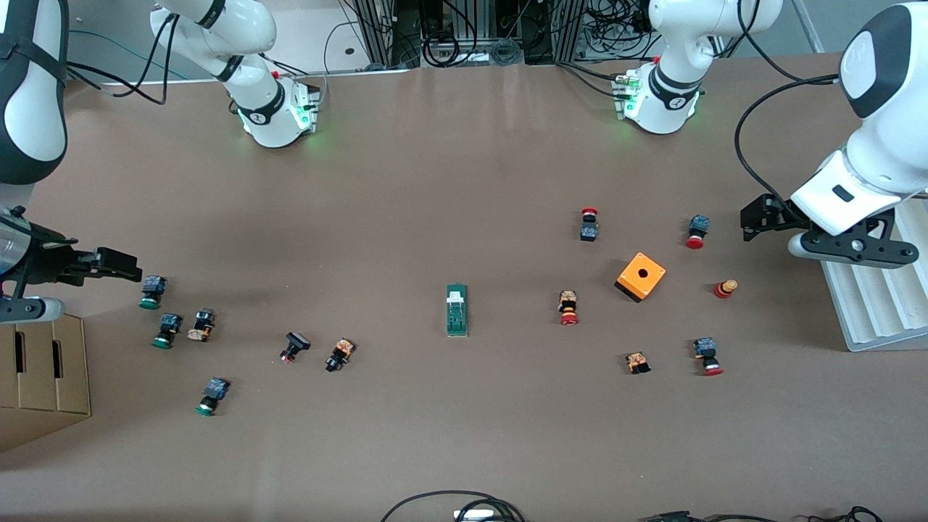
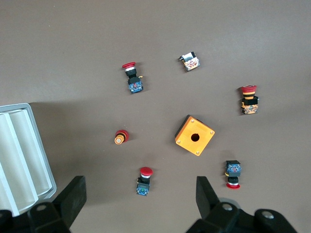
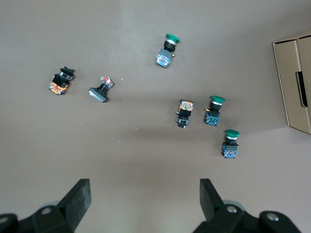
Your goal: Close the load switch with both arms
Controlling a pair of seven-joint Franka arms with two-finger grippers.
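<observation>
The load switch (image 1: 457,310), a narrow dark-green block with a white tab, lies flat near the middle of the table, with nothing touching it. It shows in neither wrist view. My left gripper (image 1: 751,217) hangs open over the table at the left arm's end, far from the switch. In the left wrist view the left gripper (image 2: 140,188) holds nothing, and a red-capped push button (image 2: 144,180) lies on the table below it. My right gripper (image 1: 125,265) hangs open at the right arm's end. In the right wrist view the right gripper (image 3: 144,190) has only bare table under it.
An orange square box (image 1: 640,276) and several red-capped push buttons (image 1: 568,307) lie toward the left arm's end, beside a white ribbed tray (image 1: 870,304). Several green-capped push buttons (image 1: 167,330) and a cardboard box (image 1: 43,377) are at the right arm's end.
</observation>
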